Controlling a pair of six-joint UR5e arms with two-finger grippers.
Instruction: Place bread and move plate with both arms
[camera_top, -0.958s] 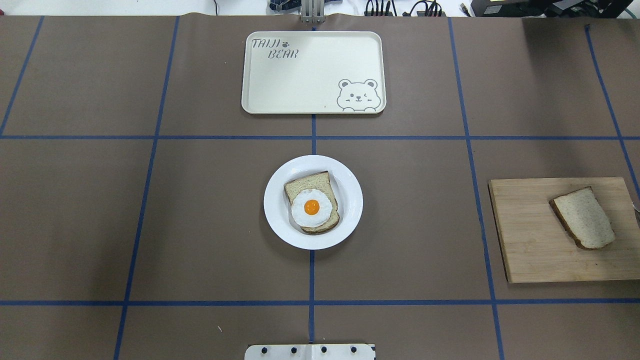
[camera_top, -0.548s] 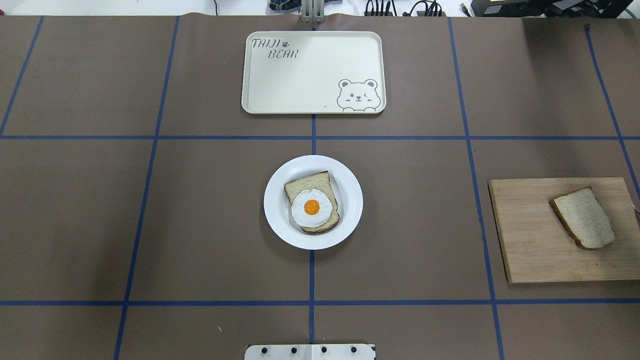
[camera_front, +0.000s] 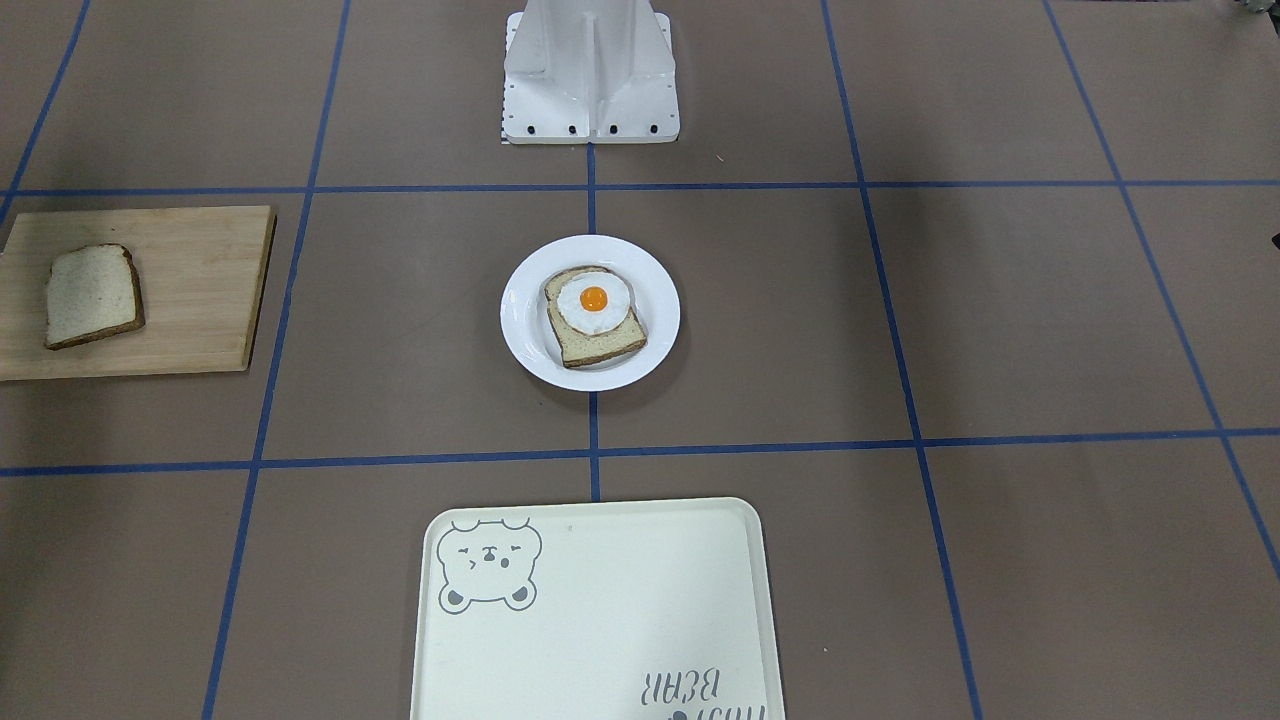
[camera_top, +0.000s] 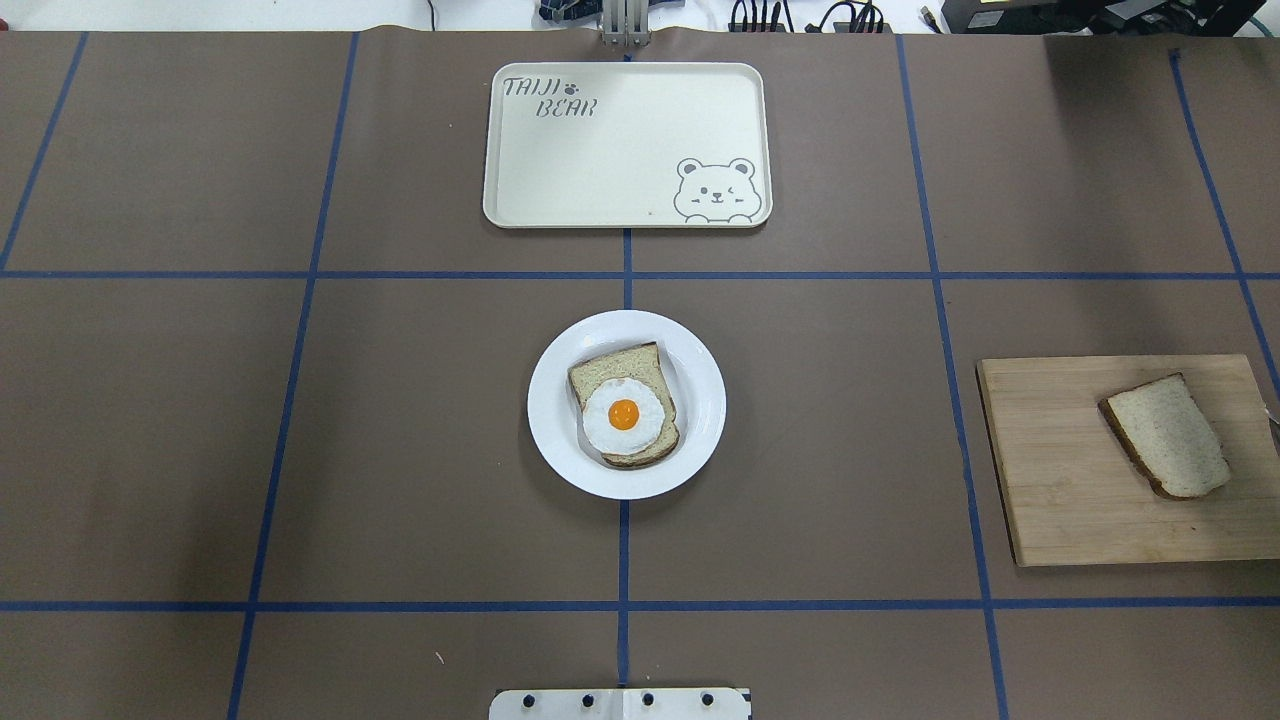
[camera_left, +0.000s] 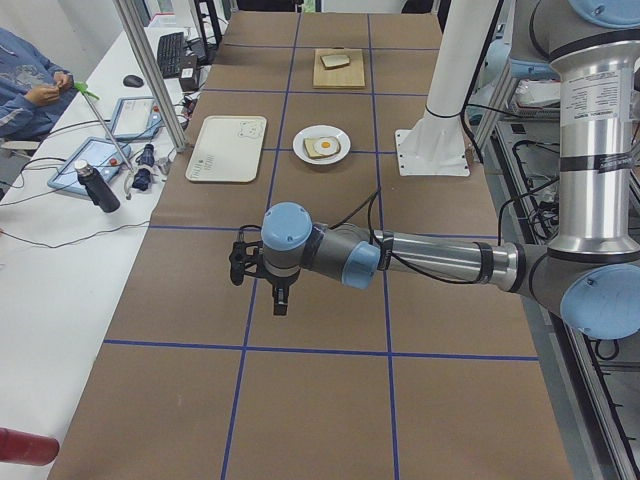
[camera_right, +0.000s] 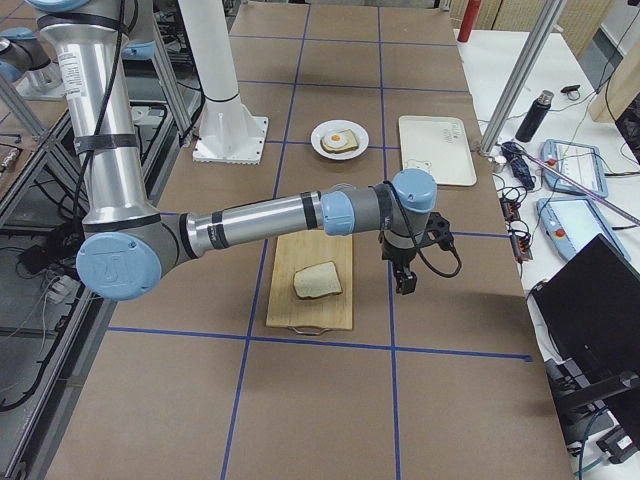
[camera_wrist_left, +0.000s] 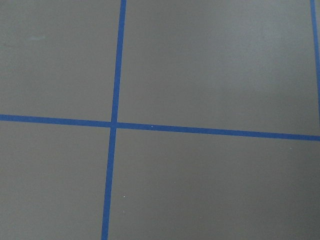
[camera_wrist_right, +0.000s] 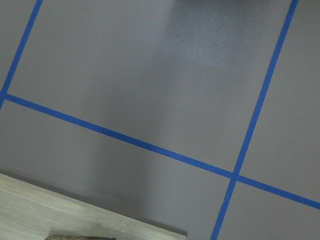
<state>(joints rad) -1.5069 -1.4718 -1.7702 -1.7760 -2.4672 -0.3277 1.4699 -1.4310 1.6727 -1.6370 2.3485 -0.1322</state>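
Front-facing, the bread (camera_front: 92, 295) lies on the wooden board (camera_front: 200, 290) at nine o'clock from the plate (camera_front: 520, 320); overhead, at three o'clock; side views show the left fingers (camera_left: 282, 303) and right fingers (camera_right: 405, 283) over the desk (camera_left: 330, 400), openness impossible to tell.

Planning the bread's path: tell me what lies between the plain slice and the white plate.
Overhead view: only the wooden board under the bread, then bare table crossed by one blue tape line, up to the plate.
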